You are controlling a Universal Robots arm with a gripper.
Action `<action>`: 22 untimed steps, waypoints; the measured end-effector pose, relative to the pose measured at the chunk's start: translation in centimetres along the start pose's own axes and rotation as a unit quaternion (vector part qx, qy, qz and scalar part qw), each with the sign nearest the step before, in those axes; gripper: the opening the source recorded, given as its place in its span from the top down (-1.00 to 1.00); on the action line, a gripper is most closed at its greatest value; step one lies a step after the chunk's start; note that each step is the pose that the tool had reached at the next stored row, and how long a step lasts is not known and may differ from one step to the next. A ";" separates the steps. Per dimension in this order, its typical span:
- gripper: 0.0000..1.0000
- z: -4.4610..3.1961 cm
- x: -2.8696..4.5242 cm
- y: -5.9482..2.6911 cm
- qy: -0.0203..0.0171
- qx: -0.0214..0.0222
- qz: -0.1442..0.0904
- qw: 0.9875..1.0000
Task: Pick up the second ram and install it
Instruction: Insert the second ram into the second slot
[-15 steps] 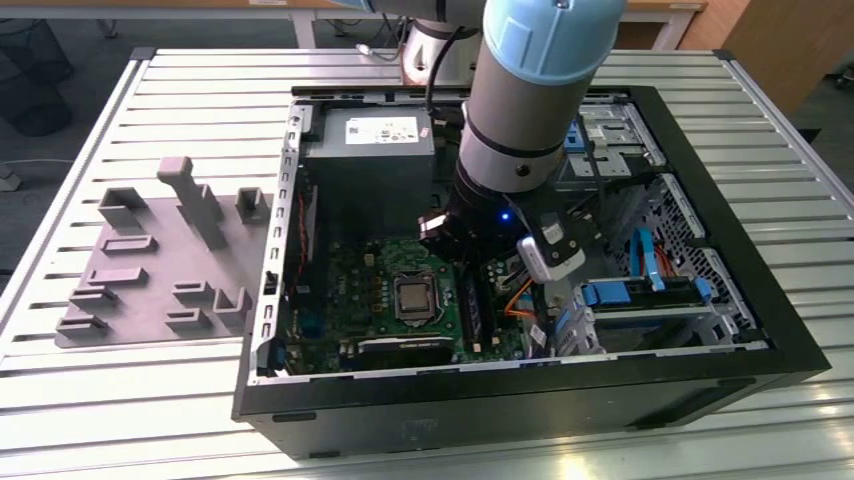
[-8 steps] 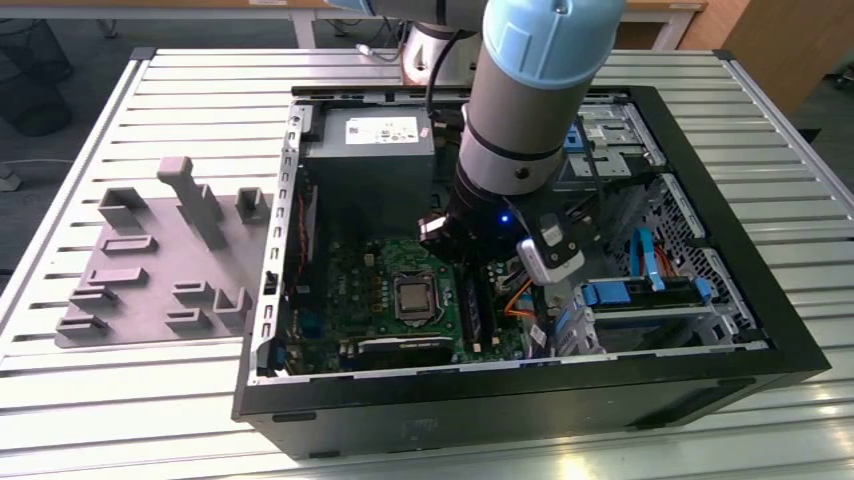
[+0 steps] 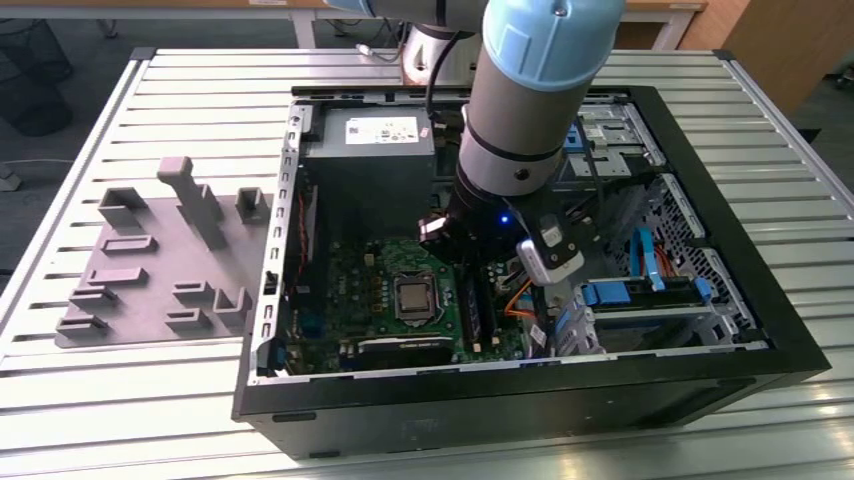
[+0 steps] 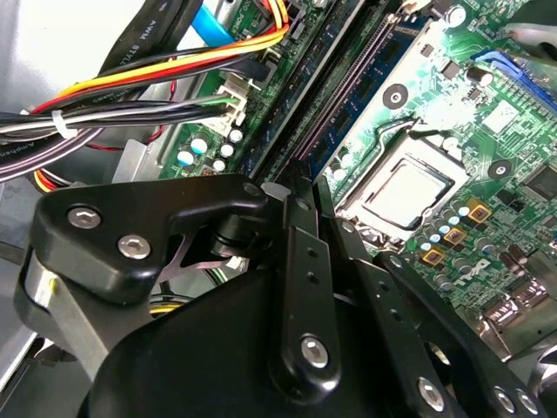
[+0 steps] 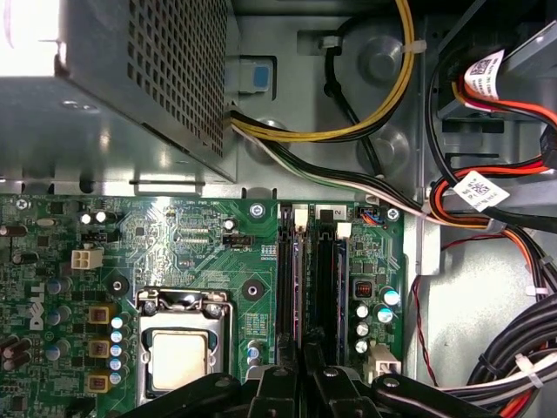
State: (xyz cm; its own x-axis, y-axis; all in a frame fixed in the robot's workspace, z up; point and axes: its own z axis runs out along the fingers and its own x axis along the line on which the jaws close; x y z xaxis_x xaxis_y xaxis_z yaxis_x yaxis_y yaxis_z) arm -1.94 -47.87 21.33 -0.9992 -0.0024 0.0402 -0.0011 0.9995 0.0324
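Exterior view: your arm reaches into the open computer case [image 3: 747, 330] on the bench [image 3: 174, 390], at 3 o'clock of the processor socket [image 3: 416, 297].

Second wrist view: the gripper [image 4: 300, 187] sits over the memory slots [image 4: 335, 96], seemingly clenched on the second ram [image 4: 304, 170], a slim dark-blue stick.

First wrist view: the ram stands edge-on in a slot. Judge it light, stiff, fragile; hold its long edges.

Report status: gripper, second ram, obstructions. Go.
Gripper down inside the open case, over the memory slots. Second ram standing in a slot. Cable bundle beside the slots, not across them.
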 end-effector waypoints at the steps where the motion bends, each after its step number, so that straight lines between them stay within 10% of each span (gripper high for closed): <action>1: 0.73 0.01 0.00 0.00 0.000 0.000 0.000 1.000; 22: 0.73 -0.06 -0.15 -0.08 0.000 0.000 0.005 1.000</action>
State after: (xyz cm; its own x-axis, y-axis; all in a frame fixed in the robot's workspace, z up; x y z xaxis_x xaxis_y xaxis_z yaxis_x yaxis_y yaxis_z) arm -1.79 -47.95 21.39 -0.9992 0.0067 0.0402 0.0080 0.9994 0.0323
